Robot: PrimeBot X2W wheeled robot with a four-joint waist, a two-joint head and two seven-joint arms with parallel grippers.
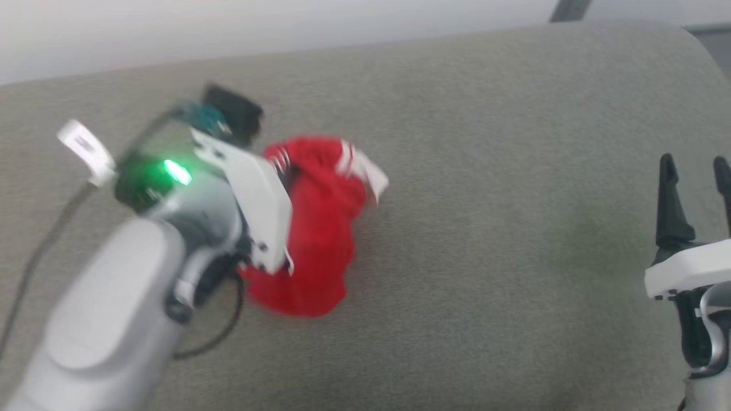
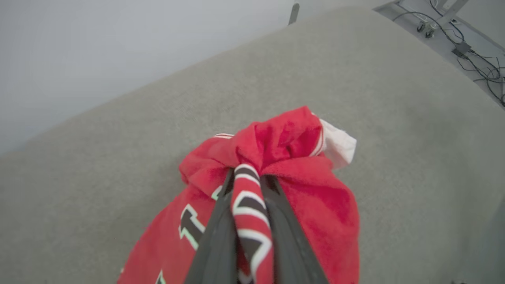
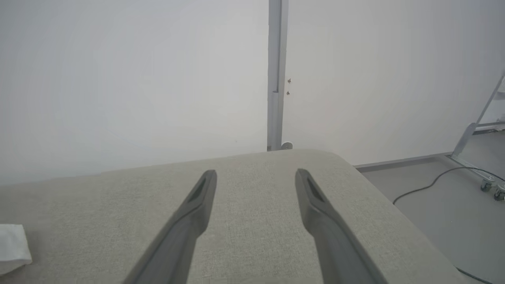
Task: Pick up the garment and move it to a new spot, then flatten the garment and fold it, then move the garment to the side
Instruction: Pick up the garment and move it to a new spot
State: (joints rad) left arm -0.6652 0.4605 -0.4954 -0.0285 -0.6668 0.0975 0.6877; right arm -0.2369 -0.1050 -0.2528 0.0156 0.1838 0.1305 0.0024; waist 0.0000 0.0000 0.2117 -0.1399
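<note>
The bunched red jersey T-shirt with white sleeves [image 1: 320, 228] sits centre-left in the head view, its striped trim clamped in our left tool [image 2: 248, 175]. We should lower it onto the grey upholstered bench [image 1: 514, 257] about where it is and let go; our right tool's fingers stand apart.

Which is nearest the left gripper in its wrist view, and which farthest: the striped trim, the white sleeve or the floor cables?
1. striped trim: pinched between the fingers of the left gripper.
2. white sleeve: just past the fingertips, up and to the right.
3. floor cables: far away, in the top right corner.
</note>
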